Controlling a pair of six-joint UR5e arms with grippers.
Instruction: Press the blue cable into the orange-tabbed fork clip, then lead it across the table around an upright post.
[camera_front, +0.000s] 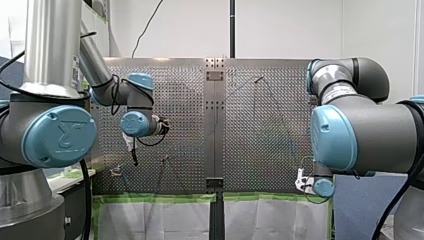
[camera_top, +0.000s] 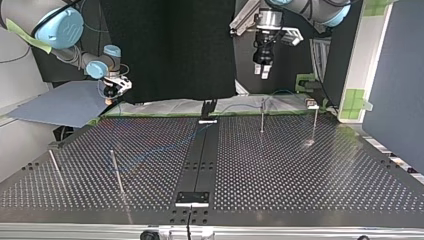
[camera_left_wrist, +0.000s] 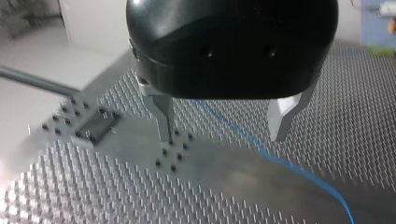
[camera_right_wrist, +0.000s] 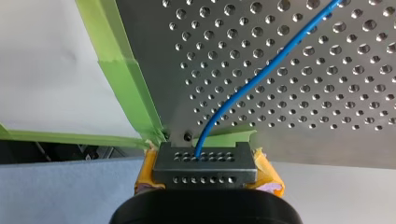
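The cable (camera_right_wrist: 243, 88) is a thin, bright blue line lying slack on the perforated surface (camera_right_wrist: 327, 70). At the top view's left our right gripper (camera_right_wrist: 205, 168) hangs just off the surface's far corner, its jaws closed on the cable's end, yellow pads showing at either side. From there we see the cable curve across the holes near a post (camera_top: 117, 172), cross the black strip (camera_top: 200, 160) at the middle and run toward the far edge at the right, where our left gripper (camera_left_wrist: 222, 135) hangs above the surface, jaws spread wide and holding nothing. Only the left wrist view shows the cable passing under the gap between those jaws, apart from both; only the right wrist view shows the grip itself. Two posts stand at the top view's left and two at its right, the pairs well apart with the strip between.
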